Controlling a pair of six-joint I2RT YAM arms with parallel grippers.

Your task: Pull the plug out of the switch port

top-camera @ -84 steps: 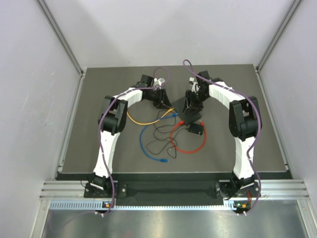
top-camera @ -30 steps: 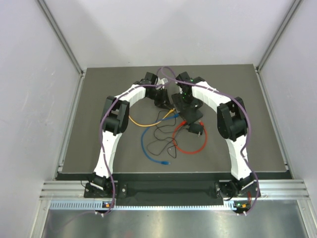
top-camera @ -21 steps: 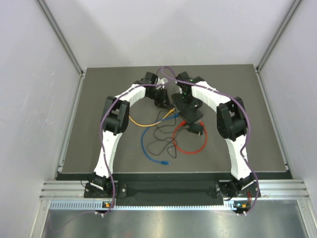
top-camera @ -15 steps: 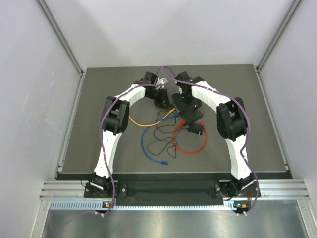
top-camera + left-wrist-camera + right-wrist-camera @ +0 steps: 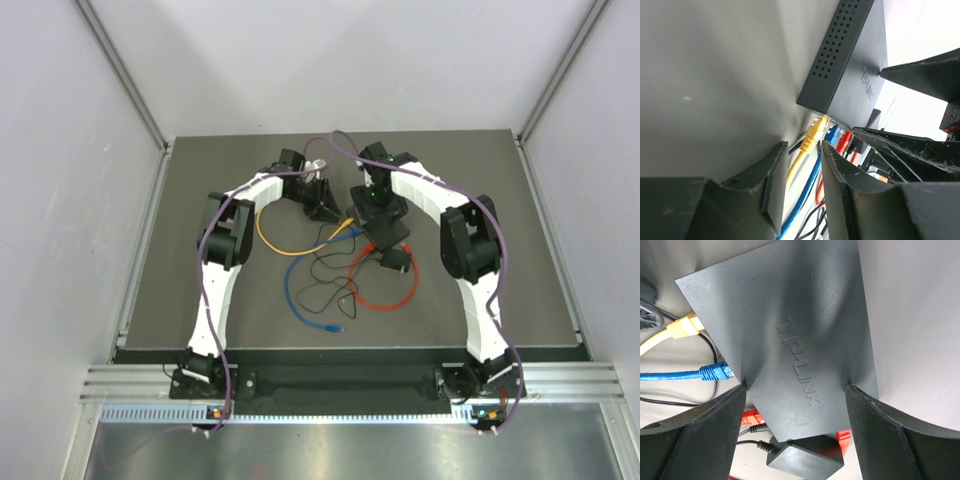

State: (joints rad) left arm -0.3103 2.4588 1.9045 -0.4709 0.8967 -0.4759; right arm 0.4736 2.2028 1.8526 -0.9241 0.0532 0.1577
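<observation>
Switch [image 5: 790, 335] lies flat near middle of worktop, toward far edge. Yellow plug [image 5: 815, 131], blue plug [image 5: 831, 134], red plug [image 5: 842, 142] all seated in ports: nothing pulled yet. Left gripper [image 5: 802, 185] part open, fingers either side of yellow cable just short of plug, not closed on it. Right gripper [image 5: 795, 390] spread wide, straddling switch, apparently bracing it. Left to do: close, grip, pull out. Power adapter [image 5: 807, 455] beside switch, toward near edge.

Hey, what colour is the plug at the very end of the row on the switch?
Yellow plug, at the switch corner; clearest in the left wrist view.
</observation>
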